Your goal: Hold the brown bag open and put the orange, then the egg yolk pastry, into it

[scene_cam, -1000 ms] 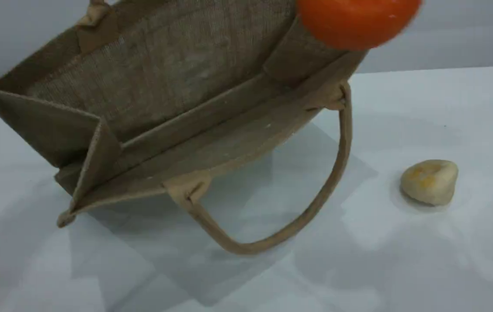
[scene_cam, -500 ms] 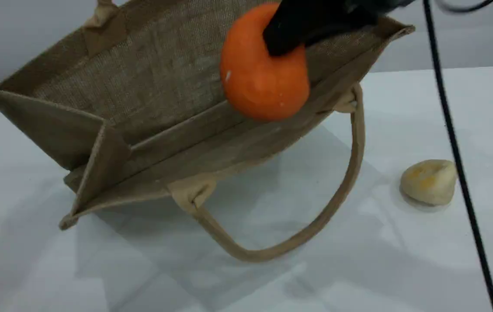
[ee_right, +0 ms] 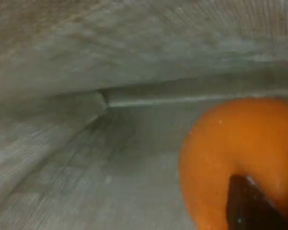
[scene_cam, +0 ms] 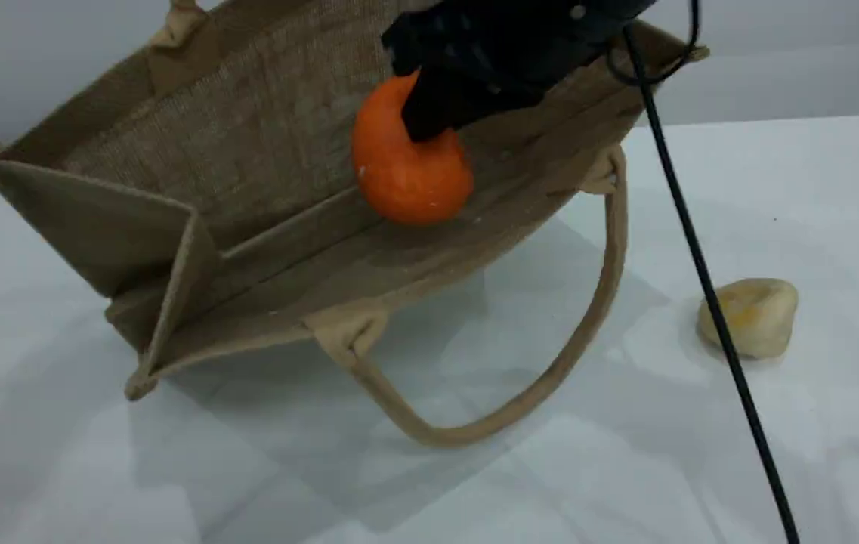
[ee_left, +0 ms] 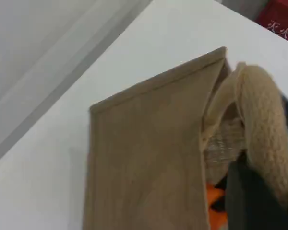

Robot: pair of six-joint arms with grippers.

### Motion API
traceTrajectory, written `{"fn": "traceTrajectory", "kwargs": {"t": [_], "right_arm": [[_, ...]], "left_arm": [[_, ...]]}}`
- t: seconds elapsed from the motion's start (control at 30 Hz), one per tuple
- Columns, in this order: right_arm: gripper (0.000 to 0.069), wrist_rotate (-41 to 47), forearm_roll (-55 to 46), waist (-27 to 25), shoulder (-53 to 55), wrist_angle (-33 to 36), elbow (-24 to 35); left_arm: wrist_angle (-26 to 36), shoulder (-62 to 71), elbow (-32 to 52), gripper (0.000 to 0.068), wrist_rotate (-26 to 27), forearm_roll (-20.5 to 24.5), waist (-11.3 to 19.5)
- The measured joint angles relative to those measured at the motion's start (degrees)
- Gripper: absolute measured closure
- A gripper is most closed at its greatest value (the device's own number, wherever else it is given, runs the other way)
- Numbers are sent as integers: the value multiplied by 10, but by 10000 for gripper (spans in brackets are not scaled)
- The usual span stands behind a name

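Note:
The brown bag (scene_cam: 263,151) stands tilted on the white table with its mouth wide toward the camera. Its far handle (ee_left: 264,134) runs up out of the scene view, and my left gripper (ee_left: 259,196) is shut on that handle. My right gripper (scene_cam: 429,125) reaches down into the bag, shut on the orange (scene_cam: 410,174). The fruit hangs just above the bag's lower inner wall. In the right wrist view the orange (ee_right: 240,148) fills the lower right, with a dark fingertip (ee_right: 249,206) against it. The egg yolk pastry (scene_cam: 748,316) lies on the table right of the bag.
The bag's front loop handle (scene_cam: 489,427) juts out above the table (scene_cam: 701,468) before the bag. A black cable (scene_cam: 709,302) from the right arm slants down across the pastry's left side to the bottom edge.
The right gripper has carried the orange from above the bag's right rim down and leftward into the bag. The bag has shifted slightly. The pastry has not moved.

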Motion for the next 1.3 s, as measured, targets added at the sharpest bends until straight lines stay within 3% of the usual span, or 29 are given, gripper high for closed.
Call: {"fn": "traceTrajectory", "kwargs": {"t": [0.1,0.37,0.47,0.7,0.83,1.03,1.3], "right_arm": [[596,0,2,0,17,3,-12],[223,1,12,0,11,22,-12],[158,1,7,0,1,36,-12],[157,14,-33,-1,-63,70,-12],[165,62,-91,-1,-112,104,-12],[165,178,-213,-2,-187,155,-12],[165,368,-417,-51,-270,281,-12]], "left_arm": [[0,0,0,598,-2,0,0],[0,0,0,598,-2,1,0],[0,0,0,598,-3,1,0],[0,0,0,598,-3,1,0],[0,0,0,598,-4,1,0],[0,0,0,598,-4,1,0],[0,0,0,598,-4,1,0]]}}
